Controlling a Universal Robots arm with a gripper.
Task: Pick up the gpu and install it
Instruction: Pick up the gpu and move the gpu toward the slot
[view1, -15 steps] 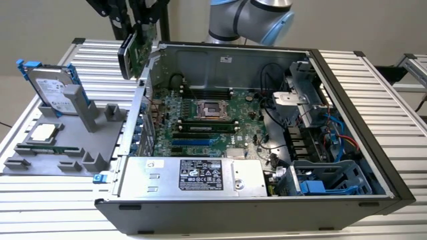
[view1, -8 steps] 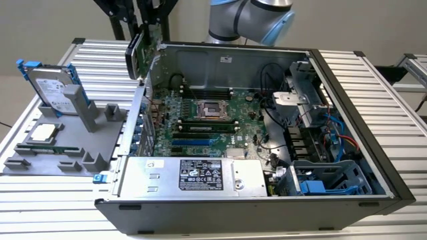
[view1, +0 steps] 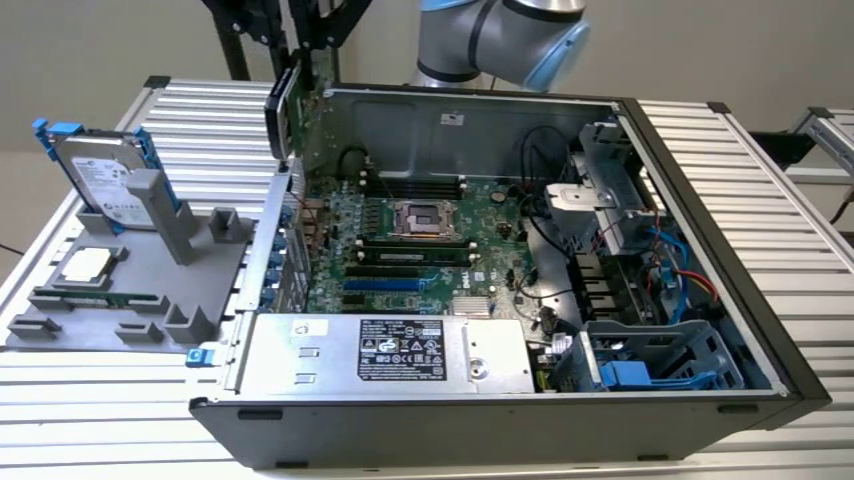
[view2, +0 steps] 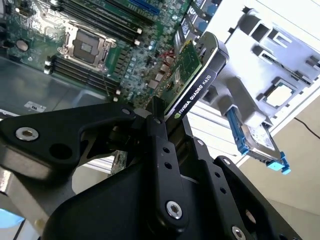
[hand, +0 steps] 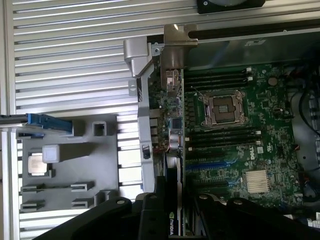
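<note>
My gripper (view1: 304, 48) is shut on the gpu (view1: 283, 108), a flat green card with a black cooler, and holds it on edge in the air. It hangs over the rear wall of the open computer case (view1: 694, 250), at the exterior view's left, above the motherboard (view1: 400, 245). In the second wrist view the black fingers (view2: 156, 131) clamp one end of the gpu (view2: 192, 82), which sticks out from my gripper (view2: 161, 119). In the first wrist view the gpu (hand: 172, 107) shows edge-on, its silver bracket (hand: 178, 44) farthest from my gripper (hand: 170, 200), beside the motherboard (hand: 235, 140).
A grey holder tray (view1: 147, 300) lies outside the case on the exterior view's left, with a silver hard drive with blue rails (view1: 104, 175) standing in it and a processor chip (view1: 87, 265). Inside the case are the power supply (view1: 400, 350), cables and a drive cage (view1: 654, 365).
</note>
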